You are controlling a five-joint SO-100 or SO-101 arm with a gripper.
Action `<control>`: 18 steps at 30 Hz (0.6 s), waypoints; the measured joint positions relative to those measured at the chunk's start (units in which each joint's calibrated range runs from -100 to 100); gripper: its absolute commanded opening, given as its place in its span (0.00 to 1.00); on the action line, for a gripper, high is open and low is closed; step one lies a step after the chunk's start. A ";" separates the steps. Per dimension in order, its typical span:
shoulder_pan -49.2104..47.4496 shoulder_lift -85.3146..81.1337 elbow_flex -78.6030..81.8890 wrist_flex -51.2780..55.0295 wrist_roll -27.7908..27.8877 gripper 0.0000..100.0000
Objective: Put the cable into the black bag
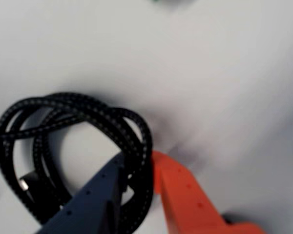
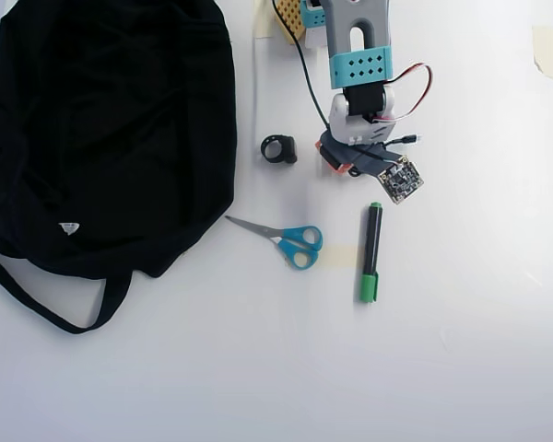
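The bag (image 2: 111, 129) is the big thing here, a floppy black one taking up the whole far-left of the overhead view, with its strap (image 2: 46, 304) trailing off toward the near-left and a tiny white label (image 2: 68, 227) on the fabric. The white table (image 2: 461, 368) is bare across the near side and the right.

The arm (image 2: 358, 55) comes in from the far edge, a bit right of centre, and the fingers (image 2: 344, 158) sit well apart from the bag. In the wrist view you can see the fingers (image 1: 139, 168), one blue and one orange, pinched on the strands of the cable (image 1: 88, 117). The cable is a loose braided black coil, and most of it hangs out to the left of the blue finger, with its small metal plug (image 1: 23, 184) at the lower left. From overhead the cable is mostly hidden under the arm.

Smaller stuff on the table: blue-handled scissors (image 2: 286, 239) near centre, a green marker (image 2: 370, 253) just right of them, and a small black ring (image 2: 278, 148) between the bag and the arm.
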 measured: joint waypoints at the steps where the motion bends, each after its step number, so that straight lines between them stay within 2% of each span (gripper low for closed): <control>1: 0.00 0.00 -0.47 0.09 0.00 0.02; 18: 0.00 -1.00 -18.95 23.87 -0.05 0.02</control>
